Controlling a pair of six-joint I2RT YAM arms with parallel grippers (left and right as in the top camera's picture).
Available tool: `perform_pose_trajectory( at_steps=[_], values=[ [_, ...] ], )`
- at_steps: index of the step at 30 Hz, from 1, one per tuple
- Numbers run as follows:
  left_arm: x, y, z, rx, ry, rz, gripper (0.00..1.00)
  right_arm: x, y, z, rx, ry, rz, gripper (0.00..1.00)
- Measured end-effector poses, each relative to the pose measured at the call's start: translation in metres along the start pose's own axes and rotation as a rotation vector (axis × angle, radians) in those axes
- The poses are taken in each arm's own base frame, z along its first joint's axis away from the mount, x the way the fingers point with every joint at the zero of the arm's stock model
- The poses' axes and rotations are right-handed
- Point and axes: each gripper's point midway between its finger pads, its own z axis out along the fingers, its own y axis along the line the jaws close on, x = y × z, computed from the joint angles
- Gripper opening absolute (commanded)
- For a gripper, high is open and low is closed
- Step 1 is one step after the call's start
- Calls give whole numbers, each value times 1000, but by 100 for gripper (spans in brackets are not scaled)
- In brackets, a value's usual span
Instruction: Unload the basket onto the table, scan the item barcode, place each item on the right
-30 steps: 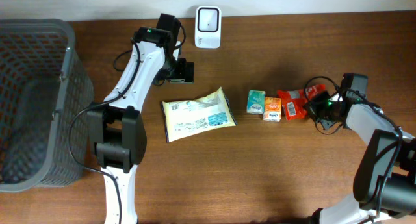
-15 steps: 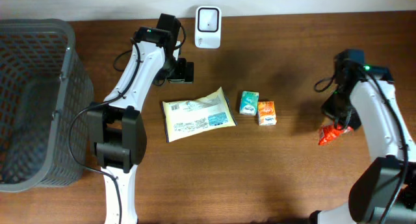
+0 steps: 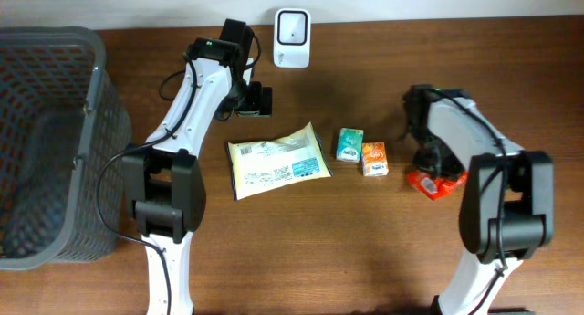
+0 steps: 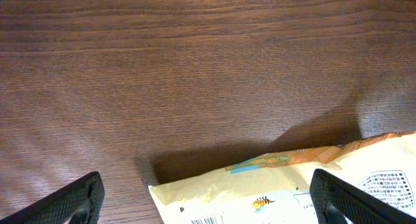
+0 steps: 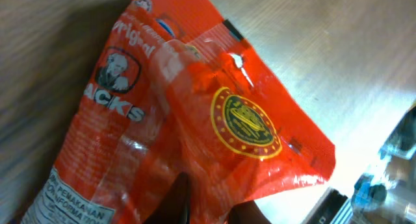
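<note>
A red snack packet [image 3: 427, 183] lies low at the table right of centre and fills the right wrist view [image 5: 195, 113]. My right gripper [image 3: 432, 167] is shut on its lower edge, the two dark fingertips [image 5: 185, 199] close together with red film between them [image 5: 216, 204]. The white scanner [image 3: 292, 26] stands at the back edge. My left gripper [image 3: 256, 99] hovers open just behind a cream packet [image 3: 278, 160]; its printed top edge [image 4: 292, 188] shows between the wide-apart pads [image 4: 208, 208]. No barcode on the red packet is visible.
A teal carton [image 3: 348, 143] and an orange carton [image 3: 373, 158] stand between the cream packet and the red packet. A large grey mesh basket [image 3: 99, 78] fills the left end of the table. The right arm's cable hangs near its wrist.
The right gripper took the red packet from beside the cartons, swung it out to the right, then brought it back left and lower. The cartons shifted slightly left. The left arm stayed still.
</note>
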Motion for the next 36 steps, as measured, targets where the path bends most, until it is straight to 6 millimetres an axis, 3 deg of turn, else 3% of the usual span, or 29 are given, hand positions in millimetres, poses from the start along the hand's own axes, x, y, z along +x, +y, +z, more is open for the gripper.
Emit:
perform_pose_trajectory(
  at_steps=[2,4,7,13,15,21,23,24,25,30,33,36],
  values=[
    [0,0,0,0,1,0,99,0,8,-23,-8,-19,-45,25],
    [0,0,0,0,1,0,99,-10,0,-48,-16,-16,-42,43],
    [0,0,0,0,0,0,99,-31,15,-84,-167,-58,-77,100],
    [0,0,0,0,0,0,99,-8,42,-92,-342,29,-312,99],
    [0,0,0,0,1,0,99,-4,49,-76,-344,40,-312,99],
    [0,0,0,0,0,0,99,-3,55,-12,-345,106,3,84],
    [0,0,0,0,0,0,99,-1,62,-5,-366,107,47,58],
    [0,0,0,0,1,0,99,-1,64,0,-363,97,61,49],
    [0,0,0,0,0,0,99,0,62,2,-359,91,73,47],
    [0,0,0,0,0,0,99,3,59,-4,-359,111,64,6],
    [0,0,0,0,0,0,99,-9,66,-25,-432,96,15,4],
    [0,0,0,0,0,0,99,-13,88,-50,-593,99,-79,4]
  ],
)
